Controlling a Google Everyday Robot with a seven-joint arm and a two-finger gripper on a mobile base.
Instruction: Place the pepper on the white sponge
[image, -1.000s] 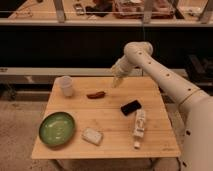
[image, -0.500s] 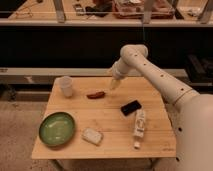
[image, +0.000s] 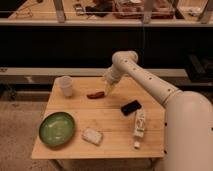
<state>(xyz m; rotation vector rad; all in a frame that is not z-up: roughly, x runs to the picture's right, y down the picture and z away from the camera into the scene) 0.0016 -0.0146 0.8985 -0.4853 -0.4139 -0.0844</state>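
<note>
Your tool (image: 108, 90) hovers just beside the pepper (image: 95, 94), grip state untellable; an off-centre descent could roll it across the counter (image: 107, 114).

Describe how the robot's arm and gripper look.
The arm is smooth, glossy white, built of thick rounded tubes with a bulbous elbow joint, widening into a broad white body. The gripper, close beside the pepper, is a pale, tapering piece. No cables show.
</note>
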